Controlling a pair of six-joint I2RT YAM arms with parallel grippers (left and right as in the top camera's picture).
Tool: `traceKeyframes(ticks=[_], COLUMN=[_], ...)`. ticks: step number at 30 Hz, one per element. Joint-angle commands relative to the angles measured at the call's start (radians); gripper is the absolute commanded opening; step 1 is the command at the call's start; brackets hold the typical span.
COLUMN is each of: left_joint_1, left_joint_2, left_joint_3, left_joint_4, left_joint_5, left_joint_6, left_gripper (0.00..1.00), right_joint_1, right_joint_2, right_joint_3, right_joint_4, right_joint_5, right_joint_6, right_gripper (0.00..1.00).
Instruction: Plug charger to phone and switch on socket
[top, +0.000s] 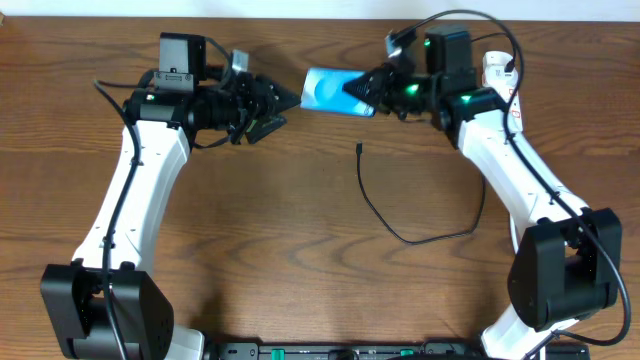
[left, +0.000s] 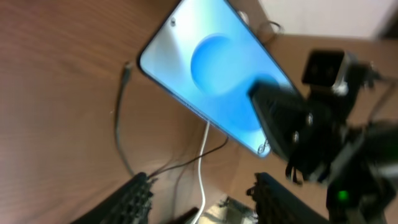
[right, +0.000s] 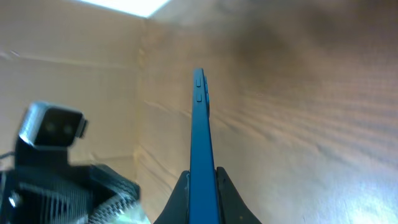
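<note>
The phone (top: 325, 90) is held up off the table at the back middle, light-blue screen showing, with my right gripper (top: 362, 90) shut on its right end. Seen edge-on in the right wrist view, the phone (right: 200, 124) is pinched between both fingers of the right gripper (right: 202, 186). My left gripper (top: 288, 110) is open just left of the phone, with nothing between its fingers (left: 134, 199). The charger (top: 400, 225) lies loose on the table, its plug tip (top: 359, 150) below the phone. The phone (left: 211, 74) and the charger tip (left: 126, 68) also show in the left wrist view. The socket (top: 493, 68) is partly hidden behind the right arm.
A white cord (left: 204, 162) runs across the wood in the left wrist view. The left arm's camera (right: 53, 127) shows at the left of the right wrist view. Both arm bases (top: 100, 310) stand at the table's front corners.
</note>
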Motion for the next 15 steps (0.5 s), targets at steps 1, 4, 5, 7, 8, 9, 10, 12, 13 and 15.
traceKeyframes(ticks=[1,4,5,7,8,9,10,12,13,15], left_joint_1=[-0.004,-0.004,-0.004,-0.004,-0.004,-0.004,-0.004,-0.004,-0.004,-0.007], left_joint_2=[-0.020,-0.020,-0.020,-0.020,-0.020,-0.020,-0.020,-0.020,-0.020,-0.020], left_joint_3=[0.020,0.020,0.020,0.020,0.020,0.020,0.020,0.020,0.020,0.020], left_joint_4=[0.064,0.142,0.161,0.200,0.222,0.248,0.279,0.335,0.374,0.424], left_joint_5=[0.106,0.146,0.146,0.146,0.146,0.146,0.142,0.134,0.132,0.112], left_joint_6=[0.090,0.075,0.063,0.049,0.047,0.039,0.023,-0.003,-0.015,-0.036], left_gripper=[0.59,0.63,0.64,0.64,0.64,0.64,0.65,0.65,0.64,0.64], right_joint_1=[-0.018,-0.017,-0.014,-0.006,0.000,0.006,0.013,0.027,0.035,0.045], right_joint_2=[-0.042,-0.042,-0.042,-0.042,-0.042,-0.042,-0.042,-0.041,-0.041,-0.041], right_joint_3=[0.019,0.019,0.019,0.019,0.019,0.019,0.019,0.019,0.019,0.019], right_joint_4=[0.112,0.255,0.298,0.338,0.336,0.333,0.320,0.293,0.286,0.288], right_joint_5=[-0.073,-0.061,-0.053,-0.026,-0.003,0.010,0.026,0.053,0.060,0.064], right_joint_6=[0.176,0.295,0.340,0.444,0.500,0.535,0.575,0.653,0.693,0.752], right_gripper=[0.01,0.01,0.01,0.01,0.01,0.01,0.01,0.01,0.01,0.01])
